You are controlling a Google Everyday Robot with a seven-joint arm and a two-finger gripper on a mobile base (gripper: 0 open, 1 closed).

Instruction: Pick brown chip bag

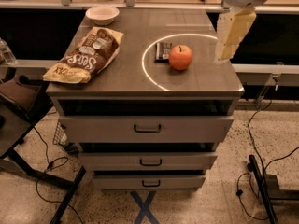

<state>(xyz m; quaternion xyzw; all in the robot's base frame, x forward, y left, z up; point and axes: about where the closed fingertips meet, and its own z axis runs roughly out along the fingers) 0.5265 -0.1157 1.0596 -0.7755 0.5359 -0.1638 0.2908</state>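
Observation:
The brown chip bag (86, 55) lies flat on the left side of the grey cabinet top (126, 80); it has a brown middle with white lettering and tan-yellow ends. My gripper (233, 35), pale yellow under a white arm, hangs above the top's right edge. It is far to the right of the bag and holds nothing that I can see.
A red apple (181, 57) and a small dark flat packet (163, 51) sit inside a bright light ring at centre right. A white bowl (102, 14) stands at the back left. Drawers (147, 128) lie below. Cables and a chair frame are on the floor.

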